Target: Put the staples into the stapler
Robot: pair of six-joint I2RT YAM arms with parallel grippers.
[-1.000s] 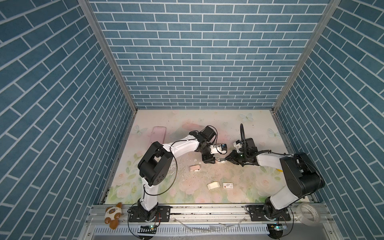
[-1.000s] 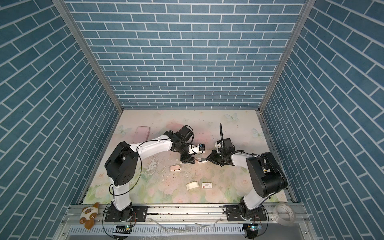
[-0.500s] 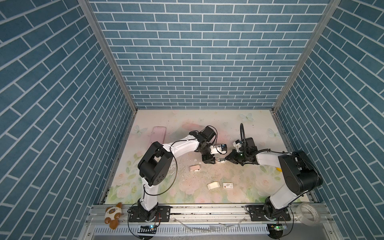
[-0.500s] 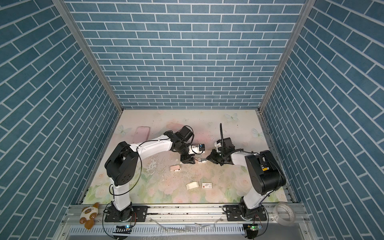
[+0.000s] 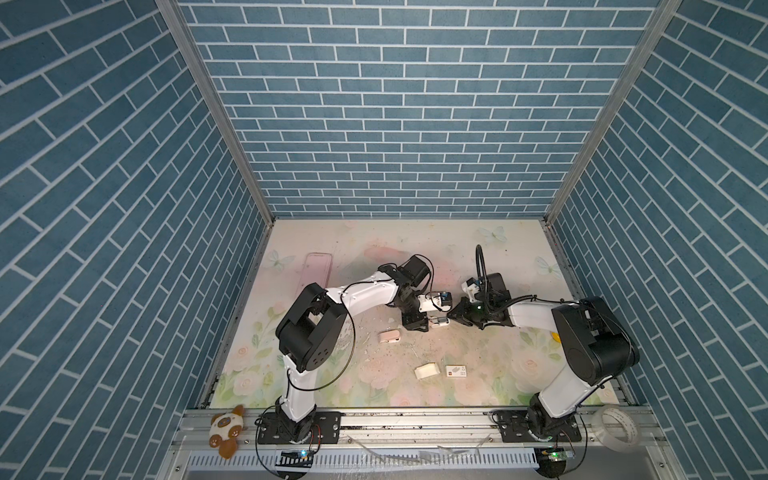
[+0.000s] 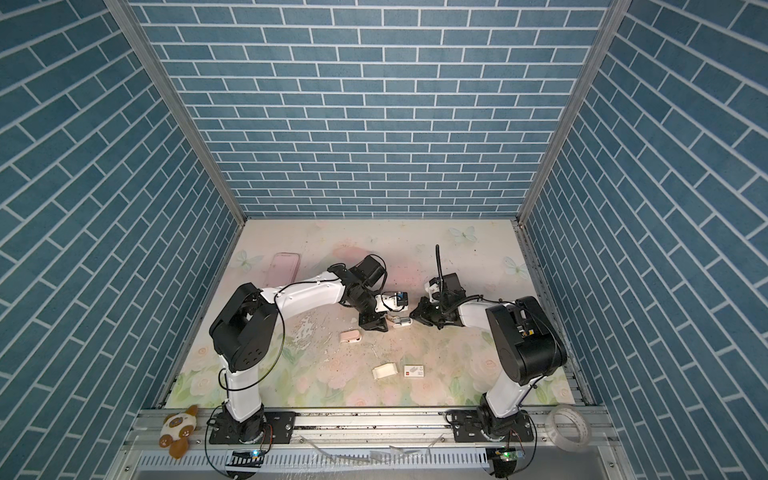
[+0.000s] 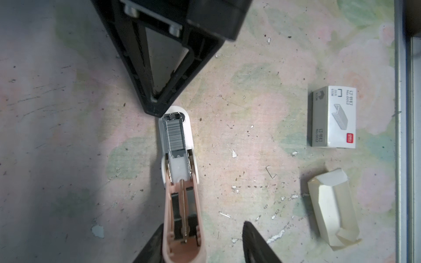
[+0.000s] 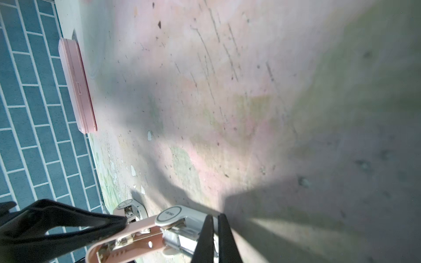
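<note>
Near the middle of the flowered table (image 5: pixel 478 374), the stapler (image 5: pixel 440 321) lies opened between the two grippers, and both top views show it there (image 6: pixel 401 322). Its metal channel faces up. The staples (image 7: pixel 174 136) sit as one silvery strip in the front part of this channel, with a white pusher directly behind them. The left gripper (image 7: pixel 204 227) stands at the back end of the stapler with its fingers (image 7: pixel 150 246) spread. The pink rear part is between them; one finger lies against it, and the other is apart from it with bare table in the gap. The right gripper (image 7: pixel 156 108) points at the stapler from the opposite side, and its tip is just beside the front end of the channel; whether it touches the metal I cannot tell. Its fingers (image 8: pixel 205 239) are pressed together, and I see nothing between them. Closer to the robot's base, the white sleeve (image 7: pixel 332 118) with a red mark and the white tray (image 7: pixel 332 209) lie side by side, well apart from the stapler. One loose staple (image 7: pixel 271 172) lies between them and the stapler. A small pink and white object (image 5: pixel 389 336) rests near the left gripper, and a pink case (image 5: pixel 313 272) lies near the left wall.
</note>
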